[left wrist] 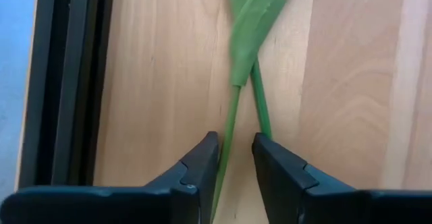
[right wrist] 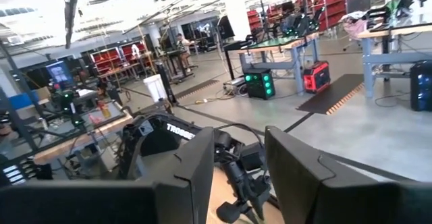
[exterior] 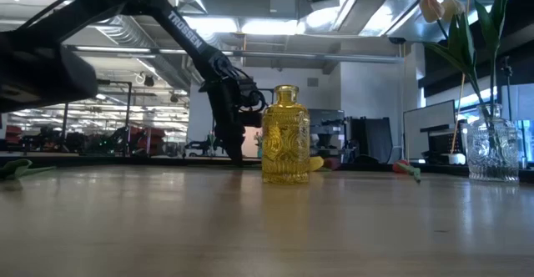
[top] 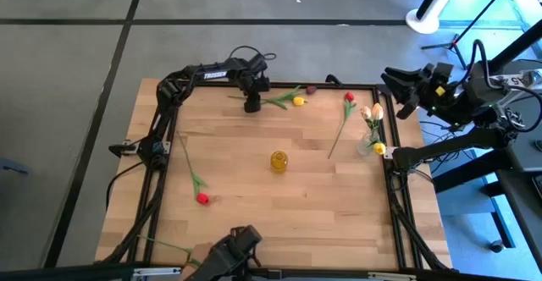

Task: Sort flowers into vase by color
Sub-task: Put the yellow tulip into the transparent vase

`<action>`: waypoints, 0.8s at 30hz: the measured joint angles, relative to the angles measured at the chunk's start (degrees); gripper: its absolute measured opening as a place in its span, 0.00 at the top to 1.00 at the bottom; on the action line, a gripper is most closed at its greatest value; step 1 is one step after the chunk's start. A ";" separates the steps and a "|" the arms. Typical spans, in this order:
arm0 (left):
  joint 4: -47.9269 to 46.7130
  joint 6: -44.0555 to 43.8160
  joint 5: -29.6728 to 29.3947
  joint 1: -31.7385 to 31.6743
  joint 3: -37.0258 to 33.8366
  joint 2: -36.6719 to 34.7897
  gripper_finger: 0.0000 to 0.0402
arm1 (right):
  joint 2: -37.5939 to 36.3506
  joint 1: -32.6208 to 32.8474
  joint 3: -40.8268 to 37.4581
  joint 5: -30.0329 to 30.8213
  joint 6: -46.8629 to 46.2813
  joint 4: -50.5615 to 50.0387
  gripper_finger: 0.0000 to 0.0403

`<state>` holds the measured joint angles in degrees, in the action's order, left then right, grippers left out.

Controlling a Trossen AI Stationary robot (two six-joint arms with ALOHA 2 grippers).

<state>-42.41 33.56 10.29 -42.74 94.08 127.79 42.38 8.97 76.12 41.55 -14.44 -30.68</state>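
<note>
My left gripper (top: 252, 106) (exterior: 232, 148) is down at the table's far edge, over the stem end of a yellow tulip (top: 297, 101) that lies flat there. In the left wrist view its fingers are open by a narrow gap (left wrist: 235, 146), with the thin green stem (left wrist: 228, 126) running between them. A yellow glass vase (top: 279, 160) (exterior: 285, 135) stands mid-table. A clear vase (top: 369, 143) (exterior: 494, 148) at the right edge holds cream tulips (top: 373, 112). My right gripper (top: 396, 93) (right wrist: 239, 156) waits open, off the table's right far corner.
A red tulip (top: 348, 98) lies near the clear vase, its stem slanting toward mid-table. Another red tulip (top: 201, 198) lies on the left side. A dark maroon head (top: 311, 89) rests at the far edge. A green stem (top: 165, 245) lies at the near left corner.
</note>
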 joint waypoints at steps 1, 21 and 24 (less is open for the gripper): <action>-0.08 -0.48 -0.94 0.23 0.02 0.00 0.79 | 0.02 0.00 0.00 -0.21 -0.24 -0.02 0.67; -3.53 -19.03 -1.19 5.02 -0.33 -23.25 1.00 | -0.23 0.00 0.00 -6.64 13.93 5.77 0.67; -2.37 -22.59 1.39 8.87 -0.17 -28.25 1.00 | -0.20 0.00 0.00 -6.68 14.69 5.76 0.67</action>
<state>-44.78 10.97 11.68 -33.87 93.91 99.54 42.17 8.97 76.12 34.87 0.25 -24.92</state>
